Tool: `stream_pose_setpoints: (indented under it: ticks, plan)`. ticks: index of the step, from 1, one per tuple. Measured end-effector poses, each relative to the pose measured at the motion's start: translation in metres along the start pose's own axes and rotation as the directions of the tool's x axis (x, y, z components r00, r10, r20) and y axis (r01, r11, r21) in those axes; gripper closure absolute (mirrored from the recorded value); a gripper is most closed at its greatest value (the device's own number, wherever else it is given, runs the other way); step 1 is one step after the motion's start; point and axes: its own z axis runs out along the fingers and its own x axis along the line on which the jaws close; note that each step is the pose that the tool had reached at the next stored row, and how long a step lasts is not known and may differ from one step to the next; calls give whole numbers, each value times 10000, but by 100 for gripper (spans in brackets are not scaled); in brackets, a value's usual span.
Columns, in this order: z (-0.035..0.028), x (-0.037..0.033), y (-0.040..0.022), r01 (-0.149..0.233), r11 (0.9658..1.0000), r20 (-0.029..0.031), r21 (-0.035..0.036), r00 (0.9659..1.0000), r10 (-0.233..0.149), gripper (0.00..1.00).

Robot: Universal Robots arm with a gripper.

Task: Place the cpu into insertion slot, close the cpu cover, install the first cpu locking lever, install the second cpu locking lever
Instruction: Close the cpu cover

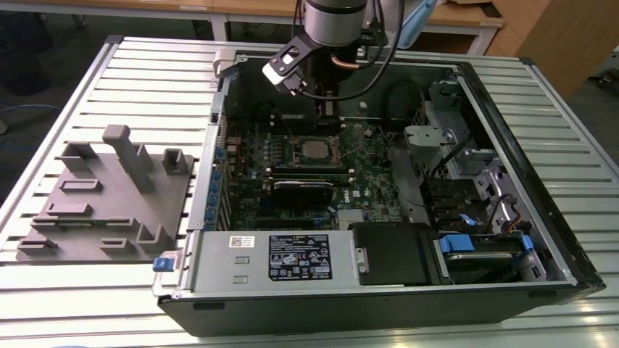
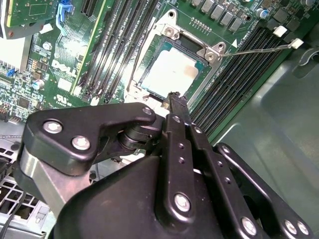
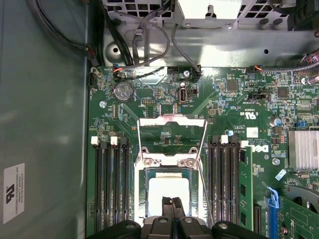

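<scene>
— Cpu (image 3: 168,188), where?
— Flat silvery square, seated in the dark-framed insertion slot (image 3: 143,199); the thin metal cpu cover (image 3: 172,118) stands hinged up.
— Claw (image 3: 172,201)?
— Black fingertips pressed together, over it.

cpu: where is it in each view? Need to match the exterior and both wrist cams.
Exterior view: the cpu is the small silvery square mid-way across the green motherboard.
Second wrist view: cpu is the pale square just beyond the tip of the hand.
First wrist view: cpu is partly behind the hand.
Shared landmark: long black memory slots flank it.
</scene>
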Motion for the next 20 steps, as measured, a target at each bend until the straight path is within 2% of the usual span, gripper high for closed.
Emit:
stream_pose_setpoints:
  ticks: [8,20]
  plan:
    - [1,0,23,0,10000,0,0,10000,0,90]
    - [3,2,109,0,10000,0,0,10000,0,90]
